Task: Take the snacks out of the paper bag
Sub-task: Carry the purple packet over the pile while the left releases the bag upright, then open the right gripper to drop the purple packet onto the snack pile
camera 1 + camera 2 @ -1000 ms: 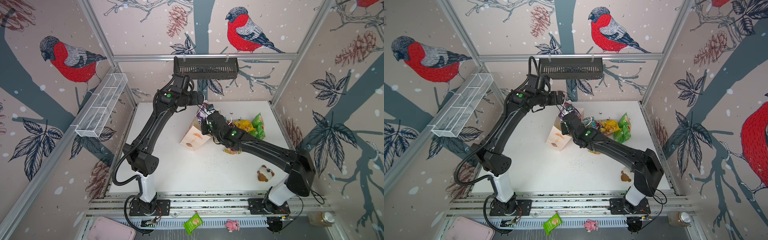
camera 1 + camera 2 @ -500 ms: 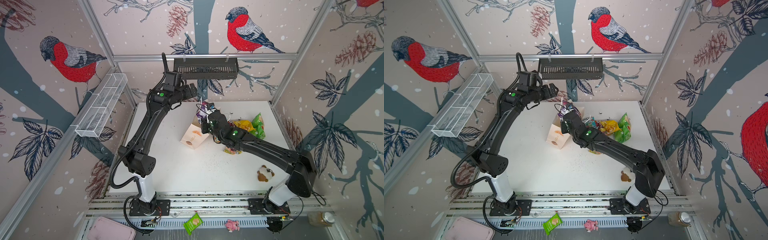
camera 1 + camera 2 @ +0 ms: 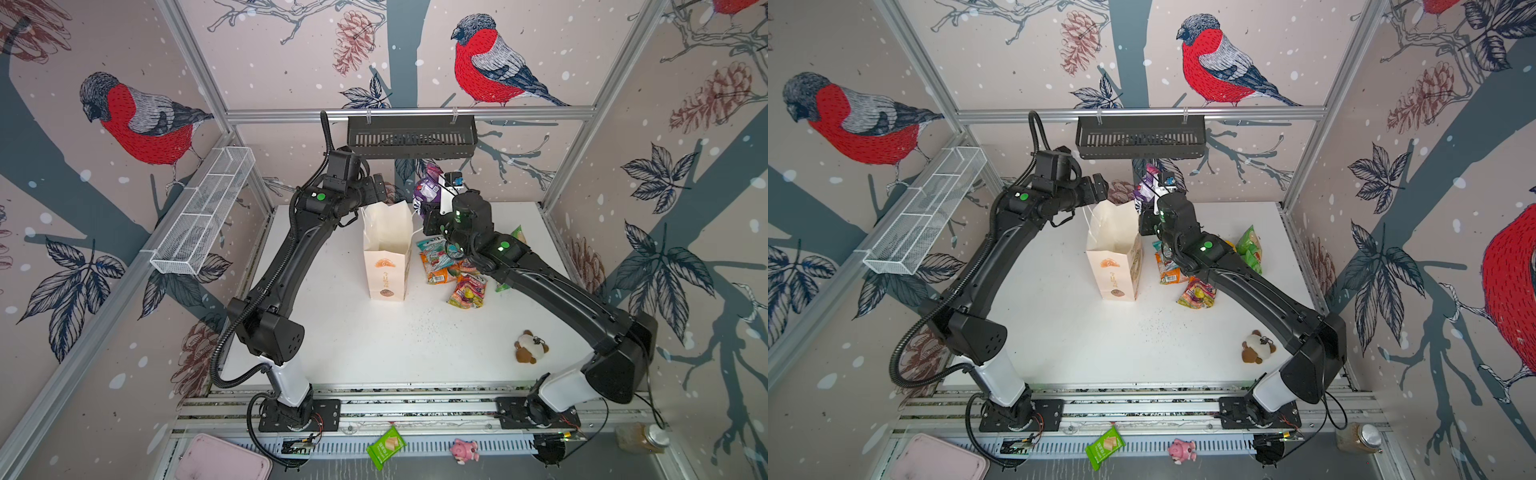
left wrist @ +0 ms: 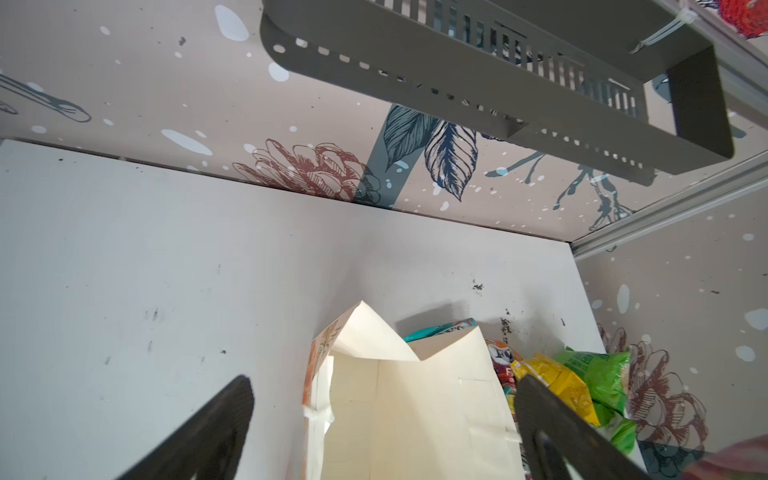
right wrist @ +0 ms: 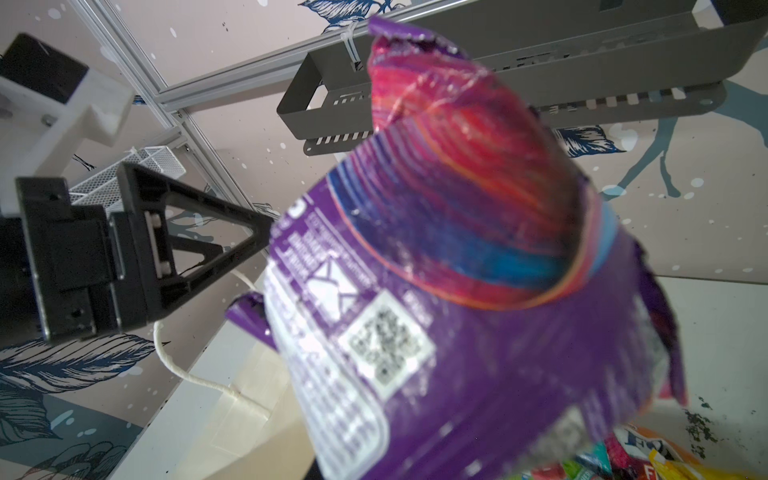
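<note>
1. The bag (image 3: 385,253) stands upright near the middle of the white table (image 3: 374,345). It is boxy cream paper with its mouth open and its rim creased into peaks. Orange-brown prints show on its front in both top views (image 3: 1115,266).
2. The left claw (image 3: 376,188) hangs above the bag's mouth, toward the back wall. Its two black trussed fingers are spread wide with nothing between them. The left wrist view looks down between them (image 4: 384,386) onto the bag's pale inside.
3. The right claw (image 3: 428,208) is raised just right of the bag's mouth, pinching the purple packet (image 3: 428,189) clear of the table and higher than the rim.
4. Close up, the packet (image 5: 457,291) is glossy crinkled foil with a red-and-blue swirl, a white label with a square code and a ragged top edge (blurred, so the print is unreadable).
5. The other snacks (image 3: 453,270) lie in a loose, overlapping heap on the table right of the bag, partly under the right arm. They are shiny, wrinkled packets in teal, orange and yellow, with green ones (image 3: 1250,249) farthest right.
6. A white twisted cord (image 5: 195,374) droops by the bag's edge.
7. A fuzzy brown-and-white plush (image 3: 530,347) sits well apart, near the front right.
</note>
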`<action>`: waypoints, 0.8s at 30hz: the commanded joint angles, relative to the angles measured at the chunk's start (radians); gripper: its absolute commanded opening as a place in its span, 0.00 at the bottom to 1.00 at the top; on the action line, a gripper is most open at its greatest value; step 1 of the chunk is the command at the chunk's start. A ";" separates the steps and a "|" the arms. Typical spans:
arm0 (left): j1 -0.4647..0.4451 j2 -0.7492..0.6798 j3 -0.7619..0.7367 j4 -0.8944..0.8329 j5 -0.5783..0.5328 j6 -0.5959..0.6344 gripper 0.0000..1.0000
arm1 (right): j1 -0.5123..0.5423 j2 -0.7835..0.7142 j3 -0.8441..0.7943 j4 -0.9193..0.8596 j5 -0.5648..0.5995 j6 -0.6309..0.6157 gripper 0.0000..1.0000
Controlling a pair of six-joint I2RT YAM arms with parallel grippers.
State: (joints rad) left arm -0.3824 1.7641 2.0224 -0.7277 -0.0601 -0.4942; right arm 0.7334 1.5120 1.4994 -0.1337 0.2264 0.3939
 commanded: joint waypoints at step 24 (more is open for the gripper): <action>0.073 -0.453 -0.578 0.376 -0.293 0.117 0.98 | -0.412 -0.100 -0.396 0.077 -0.142 0.145 0.00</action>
State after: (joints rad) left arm -0.3126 1.3598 1.5017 -0.4652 -0.2741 -0.3855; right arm 0.3344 1.4063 1.1366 -0.1158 0.1017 0.5014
